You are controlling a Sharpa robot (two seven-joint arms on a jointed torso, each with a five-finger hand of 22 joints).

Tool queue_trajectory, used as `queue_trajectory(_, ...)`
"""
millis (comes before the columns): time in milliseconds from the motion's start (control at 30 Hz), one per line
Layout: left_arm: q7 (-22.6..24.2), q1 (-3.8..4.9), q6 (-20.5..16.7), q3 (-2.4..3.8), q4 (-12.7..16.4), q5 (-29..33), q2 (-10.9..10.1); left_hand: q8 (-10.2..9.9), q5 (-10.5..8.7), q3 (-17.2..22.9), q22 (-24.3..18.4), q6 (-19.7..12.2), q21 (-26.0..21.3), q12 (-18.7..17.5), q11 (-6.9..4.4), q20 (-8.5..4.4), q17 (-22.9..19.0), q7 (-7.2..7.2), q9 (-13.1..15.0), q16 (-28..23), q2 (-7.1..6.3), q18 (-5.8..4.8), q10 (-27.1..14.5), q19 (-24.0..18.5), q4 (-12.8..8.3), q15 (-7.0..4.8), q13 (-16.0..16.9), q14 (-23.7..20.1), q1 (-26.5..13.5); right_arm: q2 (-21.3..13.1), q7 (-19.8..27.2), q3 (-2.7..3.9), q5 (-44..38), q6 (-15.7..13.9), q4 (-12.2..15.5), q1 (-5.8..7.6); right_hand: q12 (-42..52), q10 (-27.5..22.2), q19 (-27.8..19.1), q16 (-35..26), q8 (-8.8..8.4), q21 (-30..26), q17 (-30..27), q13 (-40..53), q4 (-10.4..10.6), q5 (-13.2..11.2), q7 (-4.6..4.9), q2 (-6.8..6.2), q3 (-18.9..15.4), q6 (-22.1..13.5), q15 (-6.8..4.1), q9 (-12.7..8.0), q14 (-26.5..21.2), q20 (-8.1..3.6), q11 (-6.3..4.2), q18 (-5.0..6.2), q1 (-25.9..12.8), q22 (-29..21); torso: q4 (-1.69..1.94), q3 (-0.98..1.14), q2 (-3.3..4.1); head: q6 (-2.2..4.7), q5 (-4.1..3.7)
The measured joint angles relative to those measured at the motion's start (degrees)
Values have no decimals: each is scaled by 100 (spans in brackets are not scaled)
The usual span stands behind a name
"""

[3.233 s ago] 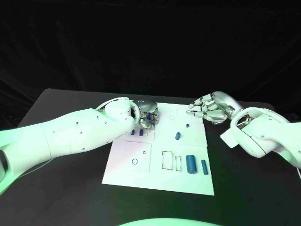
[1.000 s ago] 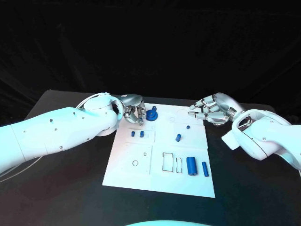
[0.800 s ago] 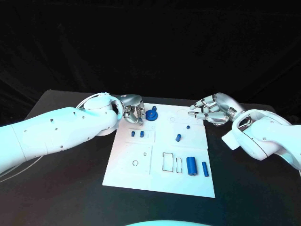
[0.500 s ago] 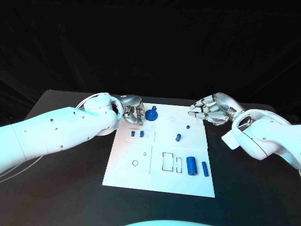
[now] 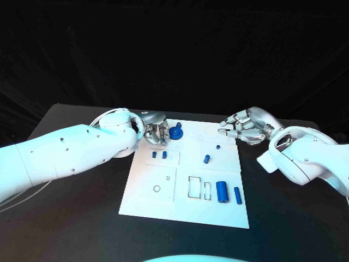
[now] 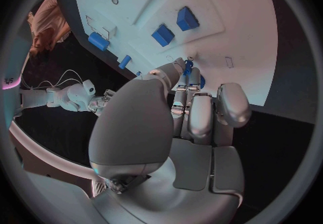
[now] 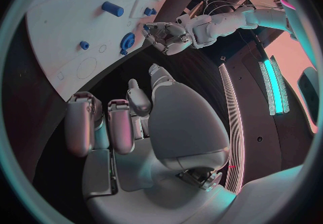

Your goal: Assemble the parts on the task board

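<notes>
Board: white flat plate (image 5: 147,196) in the middle of the black table (image 5: 72,218), printed with outlines and shallow recesses.
Gear: blue toothed part with a stem (image 5: 176,132), standing at the board's far left corner; judged seated.
Left hand: (image 5: 154,132) just beside the gear, fingers curled toward it. The left wrist view shows fingertips (image 6: 190,76) at a blue piece, but contact or pinch cannot be told.
Right hand: (image 5: 247,126) at the board's far right corner, fingers curled in, nothing seen in them; it hovers over the table edge of the board.
Small blocks: two blue pieces (image 5: 158,155) side by side in the left middle; judged placed.
Short pegs: one (image 5: 206,159) standing in the centre, one smaller (image 5: 218,146) beyond it.
Cylinders: two smooth blue rods (image 5: 229,194) lying near the right front, beside two empty rectangular outlines (image 5: 194,186).
Progress: early to middle. Empty outlines and a bare ring mark (image 5: 156,188) suggest several parts remain to be fitted.
Materials: parts look like matte rigid plastic; hands are polished metal with smooth shells.
</notes>
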Motion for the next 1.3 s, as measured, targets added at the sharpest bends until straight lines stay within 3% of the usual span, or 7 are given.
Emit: queue_trajectory(1300,-61,-2,129,-5,-35,9,33,-23,-10,-9,-4,0,0,-22,-51,0,-13,0,-3,0,-49,0,51,0,9,0,7,0,-62,-1,0,0,1,0,-2,-1,0,0,0,0,0,0,0,0,0,0,0,0,0,0,0,-6,0,0,0,0,0,2,0,0,0,-24,18)
